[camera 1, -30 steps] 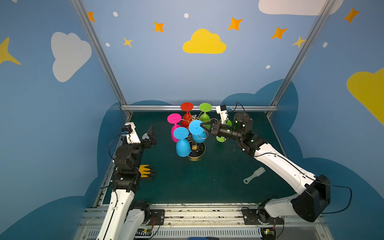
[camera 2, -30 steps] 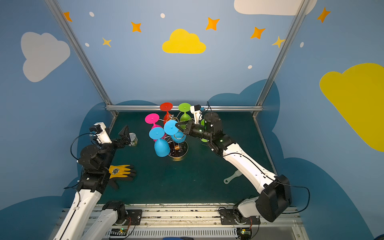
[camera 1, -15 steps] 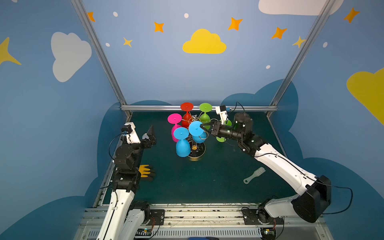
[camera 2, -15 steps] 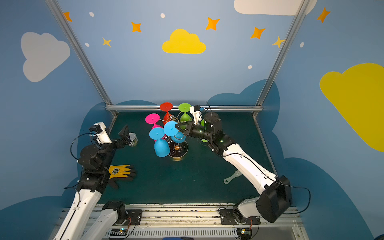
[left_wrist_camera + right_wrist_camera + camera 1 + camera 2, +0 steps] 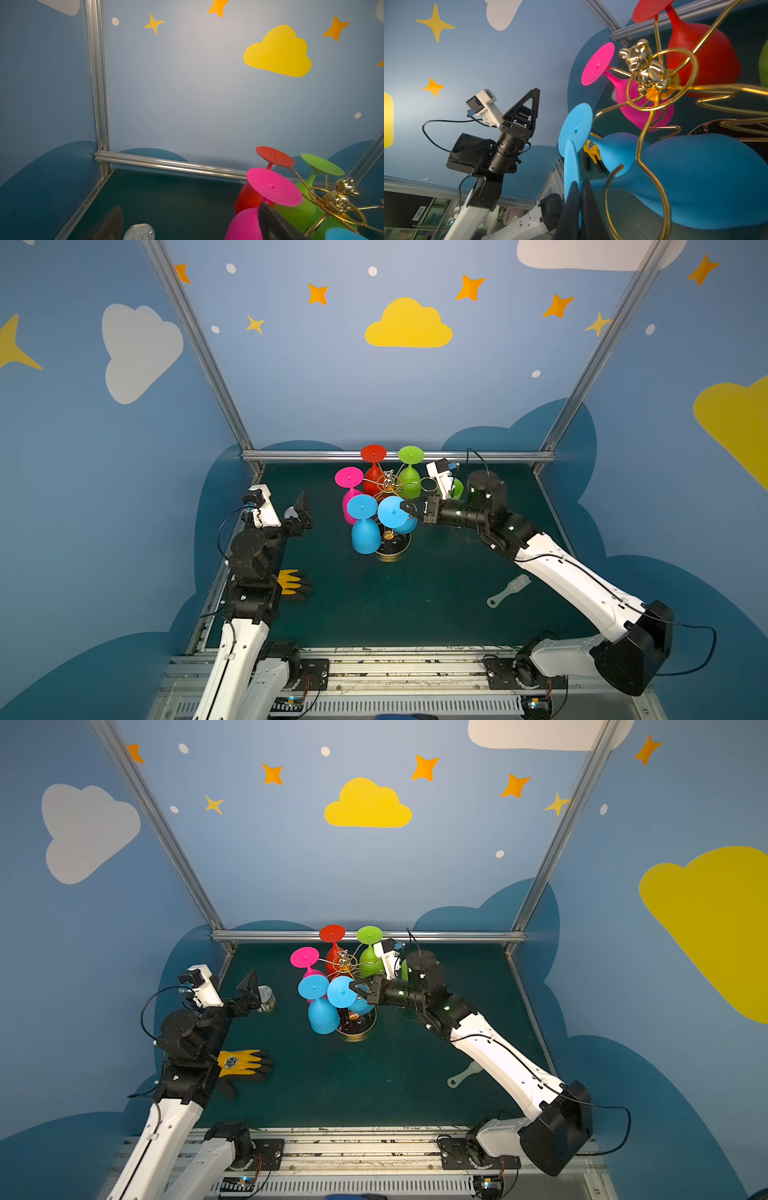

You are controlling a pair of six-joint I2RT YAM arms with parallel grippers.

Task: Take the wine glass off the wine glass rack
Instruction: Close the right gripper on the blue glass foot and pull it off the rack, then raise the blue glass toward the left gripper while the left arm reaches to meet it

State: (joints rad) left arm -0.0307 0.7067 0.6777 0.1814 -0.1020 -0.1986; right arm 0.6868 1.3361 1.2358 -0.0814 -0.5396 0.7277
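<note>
The gold wine glass rack (image 5: pixel 388 486) stands around the middle of the tabletop (image 5: pixel 415 605), front to back, about midway across, hung with bright glasses. The right gripper (image 5: pixel 405 508) is clenched on the foot disc of a blue wine glass (image 5: pixel 390 512) — bowl down, stem in a front loop of the rack. The left gripper (image 5: pixel 303 510) hovers near the left edge — spread wide, empty.

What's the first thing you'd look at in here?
The bright upside-down wine glasses, pink, red, green and blue, hanging on the gold wine glass rack in the middle of the table. Next, the right claw, pinched shut on the round foot of one blue wine glass.
</note>
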